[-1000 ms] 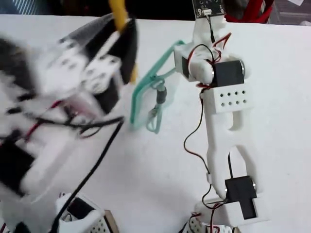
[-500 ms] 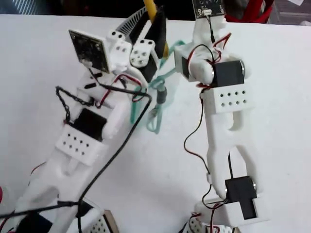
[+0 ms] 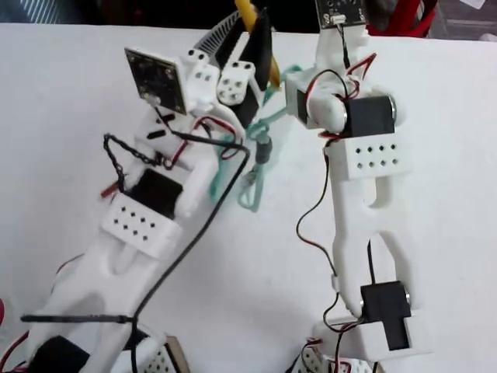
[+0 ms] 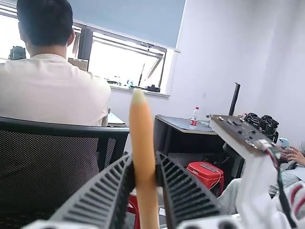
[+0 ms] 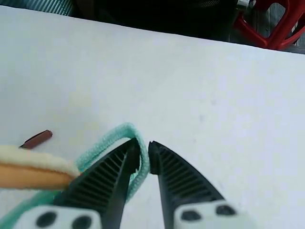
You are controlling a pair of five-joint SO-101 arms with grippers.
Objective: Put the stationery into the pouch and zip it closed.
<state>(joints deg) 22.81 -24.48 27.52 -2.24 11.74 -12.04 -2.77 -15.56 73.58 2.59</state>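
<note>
White table [image 3: 443,140] under both arms, office room beyond it. Starting with my left claw [image 4: 143,160]: it's squeezed narrow on a yellow pen [image 4: 141,119], which stands upright between the ribbed fingers, its end well above them. Next across, the teal-edged pouch [image 5: 107,142] sits between the two claws. My right claw [image 5: 144,149] is pinched almost closed on the pouch's rim, fabric caught at the tips. A small brown stub [image 5: 36,139] lies on the table well to the left of that claw, apart from the pouch.

Bright, even light washes out the white table [image 3: 450,194], leaving only faint shadows. Daylight glares through the window [image 4: 121,67], blown white.
</note>
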